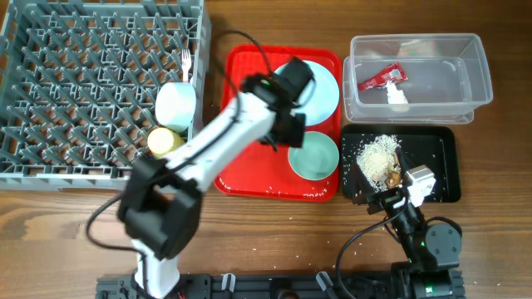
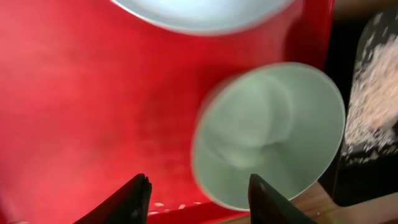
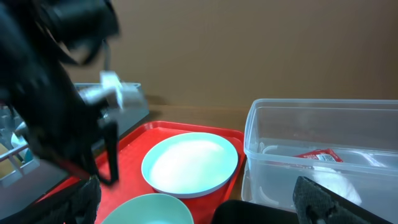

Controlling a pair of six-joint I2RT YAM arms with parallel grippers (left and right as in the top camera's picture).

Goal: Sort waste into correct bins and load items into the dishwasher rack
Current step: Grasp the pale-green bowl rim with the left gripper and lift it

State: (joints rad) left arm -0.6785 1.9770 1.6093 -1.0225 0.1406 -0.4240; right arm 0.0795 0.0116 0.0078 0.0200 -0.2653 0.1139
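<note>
**Gripper half open over the bowl**

Nearest, my left gripper [image 2: 199, 183] hangs half open and empty above the red tray [image 2: 74, 93]. The near rim of the bowl [image 2: 267, 137] shows between my jaws, lined up, I judge, for a rim pinch. This bowl sits upright, pale green, smooth and bare inside, at the tray's edge beside the black tray [image 2: 342, 180] of food scraps [image 2: 373, 106]. Beyond lies the pale blue plate [image 2: 199, 12]. My right gripper [image 1: 397, 173] hovers spread over the scraps, clear of my path. Farthest on the desk stands the rack [image 1: 83, 174].
</note>
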